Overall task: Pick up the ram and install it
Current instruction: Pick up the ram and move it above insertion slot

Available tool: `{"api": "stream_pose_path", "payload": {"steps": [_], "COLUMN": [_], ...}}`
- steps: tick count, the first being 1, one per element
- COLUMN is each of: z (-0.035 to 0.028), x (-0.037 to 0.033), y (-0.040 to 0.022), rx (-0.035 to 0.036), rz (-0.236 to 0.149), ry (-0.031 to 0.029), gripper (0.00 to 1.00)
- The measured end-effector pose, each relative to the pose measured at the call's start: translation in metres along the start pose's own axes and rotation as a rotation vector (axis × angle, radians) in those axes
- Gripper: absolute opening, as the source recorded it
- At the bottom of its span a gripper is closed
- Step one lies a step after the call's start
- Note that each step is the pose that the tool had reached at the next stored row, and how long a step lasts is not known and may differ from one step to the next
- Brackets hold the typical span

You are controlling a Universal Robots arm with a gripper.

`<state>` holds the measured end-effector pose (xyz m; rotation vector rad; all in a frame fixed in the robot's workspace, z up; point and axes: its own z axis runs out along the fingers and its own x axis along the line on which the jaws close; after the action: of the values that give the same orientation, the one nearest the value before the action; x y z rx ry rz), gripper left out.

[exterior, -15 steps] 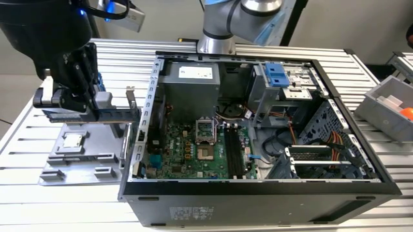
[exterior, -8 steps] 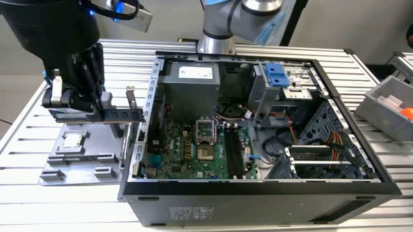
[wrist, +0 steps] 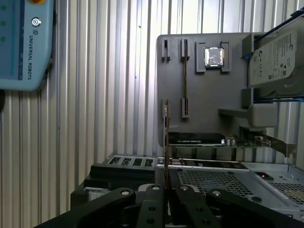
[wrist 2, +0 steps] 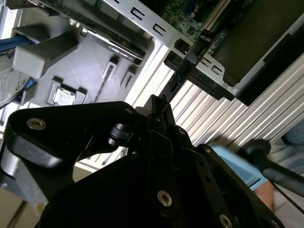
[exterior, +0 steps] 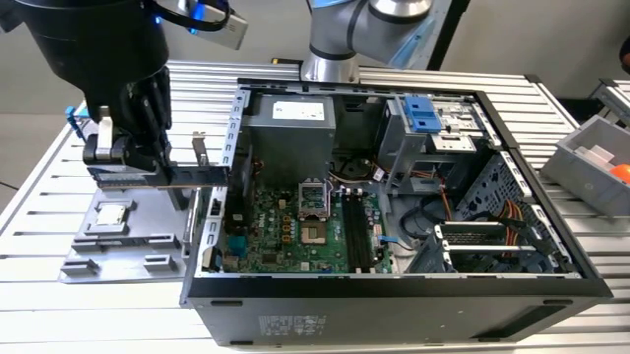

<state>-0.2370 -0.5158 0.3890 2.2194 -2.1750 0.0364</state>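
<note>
My gripper (exterior: 126, 171) hangs over the grey parts tray (exterior: 147, 243) at the exterior view's left, beside the open computer case (exterior: 394, 287). It is shut on the ram (exterior: 202, 178), a thin dark stick held level that reaches toward the case's side wall. In the first wrist view the ram (wrist: 165, 142) shows edge-on, rising from between the fingers of the gripper (wrist: 166, 187). In the second wrist view the ram (wrist 2: 183, 66) sticks out from the gripper (wrist 2: 159, 111) toward the case edge. The motherboard's memory slots (exterior: 356, 236) lie inside the case.
The tray (wrist: 237, 99) carries a square silver processor (wrist: 213, 56), a hard drive (wrist: 278, 61), a graphics card (wrist: 199, 139) and another thin stick (wrist: 185, 71) in its holders. A blue pendant (wrist: 23, 42) lies on the slatted table. A grey bin (exterior: 595, 162) stands at the exterior view's right.
</note>
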Motion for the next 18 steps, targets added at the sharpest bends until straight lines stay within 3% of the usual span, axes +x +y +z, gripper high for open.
{"api": "stream_pose_path", "payload": {"steps": [18], "z": [-0.0001], "x": [0.0005], "y": [-0.0226], "rx": [0.0], "rz": [0.0], "ry": [-0.0001], "gripper": [0.0]}}
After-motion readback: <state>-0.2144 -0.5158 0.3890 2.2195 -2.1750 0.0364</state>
